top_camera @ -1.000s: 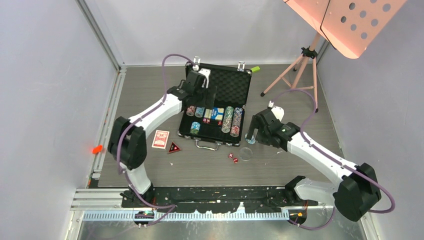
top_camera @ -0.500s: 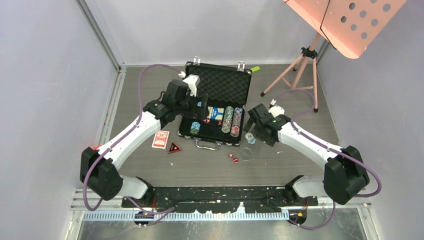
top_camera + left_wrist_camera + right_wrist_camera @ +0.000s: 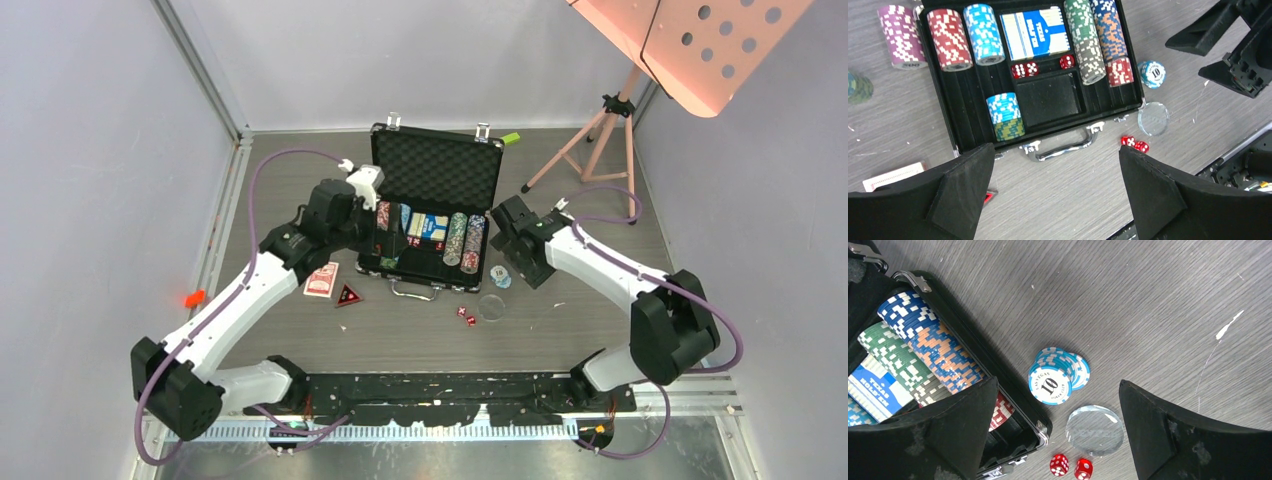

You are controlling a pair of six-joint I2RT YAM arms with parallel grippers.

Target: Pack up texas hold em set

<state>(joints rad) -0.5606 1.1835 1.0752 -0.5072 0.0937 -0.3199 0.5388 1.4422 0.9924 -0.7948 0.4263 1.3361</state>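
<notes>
The grey wood-grain table (image 3: 560, 330) carries the black briefcase (image 3: 440, 178) at its middle. The case lies open with the foam-lined lid standing at the far side and the metal handle (image 3: 1063, 148) facing the near edge. A pink tripod stand (image 3: 590, 140) is at the far right. The left gripper (image 3: 1055, 155) hangs over the near left part of the case, its fingers spread wide with nothing between them. The right gripper (image 3: 1058, 385) hangs just right of the case's right wall, also spread wide and empty. Inside the case lie rows of chip stacks: a red one (image 3: 949, 37), a blue one (image 3: 983, 32), a green and grey one (image 3: 1083, 40) and a blue and orange one (image 3: 1108, 35). A short blue and olive stack (image 3: 1005, 116) lies nearer the handle. A blue card box (image 3: 1035, 32) sits between the rows. A purple stack (image 3: 900, 35) lies on the table just left of the case. The red-backed card deck (image 3: 321, 279) lies flat near the case's near left corner, with the red triangle (image 3: 348, 296) just to its right. A small blue and white stack marked 10 (image 3: 1053, 380) rests on the table just beside the case's near right corner. The clear disc (image 3: 1095, 430) lies just near of it. Three red dice (image 3: 1024, 69) lie in the case, and two more dice (image 3: 1068, 466) sit just left of the disc. A small green block (image 3: 511, 138) lies by the lid's far right corner.
</notes>
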